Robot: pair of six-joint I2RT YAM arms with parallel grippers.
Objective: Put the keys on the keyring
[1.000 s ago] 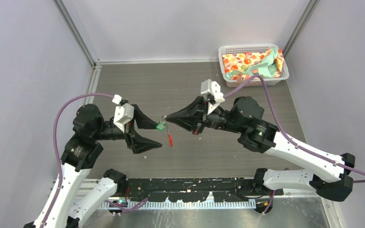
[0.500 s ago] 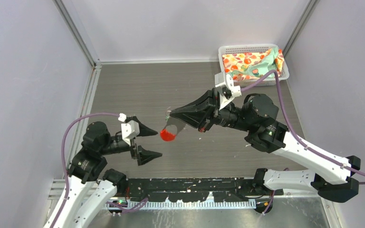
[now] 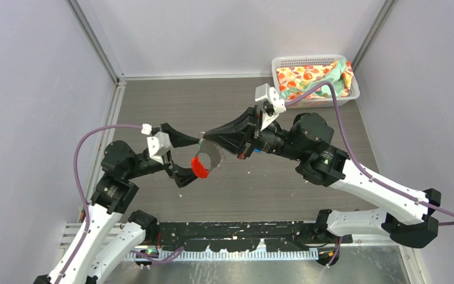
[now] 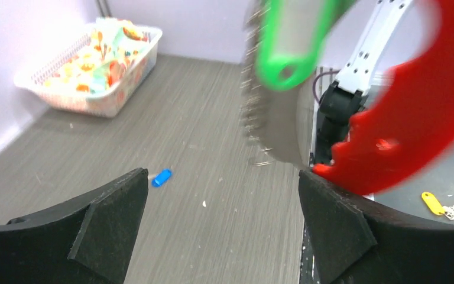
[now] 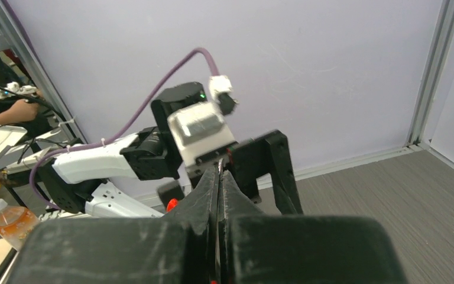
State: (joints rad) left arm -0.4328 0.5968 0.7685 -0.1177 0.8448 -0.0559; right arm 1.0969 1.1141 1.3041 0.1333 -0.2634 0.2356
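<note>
My right gripper is shut on the thin silvery keyring and holds it above the table. In the right wrist view its tips are pressed together on the wire. The red crescent tag hangs below and looms large in the left wrist view. The green-headed key hangs on the ring. The blue-headed key lies on the table. My left gripper is open and empty, below and to one side of the hanging ring, and its gap shows in its own view.
A white basket holding a patterned cloth stands at the back right corner and shows in the left wrist view. A yellow tag with a key lies below the table's near edge. Grey walls close in on three sides.
My left arm pulled back toward its base, then came forward again, and its open fingers are now below and to one side of the ring. My right gripper shifted a little with the ring, and the red tag swung round.
</note>
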